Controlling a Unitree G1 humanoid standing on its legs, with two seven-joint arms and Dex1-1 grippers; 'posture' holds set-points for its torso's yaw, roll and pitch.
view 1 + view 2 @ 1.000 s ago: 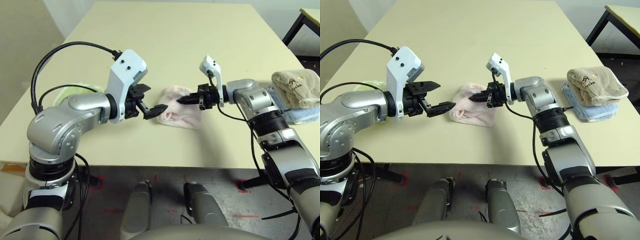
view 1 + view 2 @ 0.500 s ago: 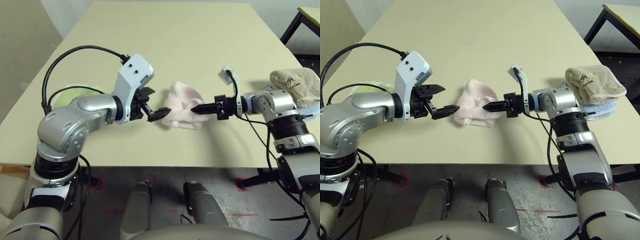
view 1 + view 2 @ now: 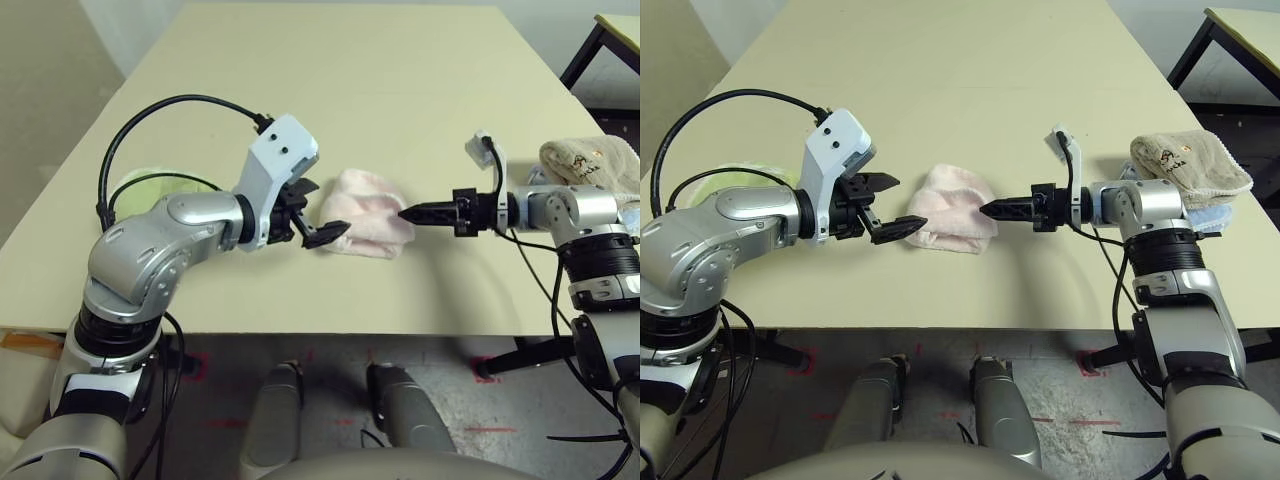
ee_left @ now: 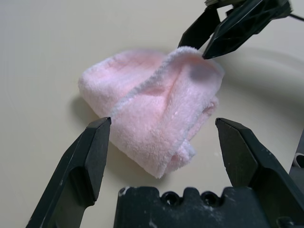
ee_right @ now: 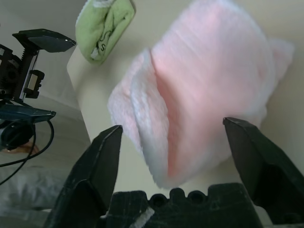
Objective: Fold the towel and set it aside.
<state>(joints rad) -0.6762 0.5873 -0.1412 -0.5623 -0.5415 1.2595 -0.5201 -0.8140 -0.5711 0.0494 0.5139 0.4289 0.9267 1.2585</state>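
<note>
The towel (image 3: 365, 208), pale pink and fluffy, lies folded into a thick bundle on the table (image 3: 350, 80) near its front edge. My left gripper (image 3: 322, 212) is open at the towel's left edge, one finger above and one below; in the left wrist view the towel (image 4: 152, 109) lies just beyond its open jaws (image 4: 162, 121). My right gripper (image 3: 405, 212) points at the towel's right edge, its fingertips overlapping it. The right wrist view shows it open (image 5: 172, 124) with the towel (image 5: 199, 95) ahead of the fingers and nothing held.
A lime-green folded towel (image 3: 150, 185) lies at the table's left edge behind my left forearm. A beige towel (image 3: 590, 168) sits on a light blue one (image 3: 1205, 215) at the right edge, behind my right forearm. A dark table leg (image 3: 585, 55) stands at the far right.
My right gripper has opened, let go of the towel and drawn back to the right. My left gripper has barely moved, still at the towel's left edge.
</note>
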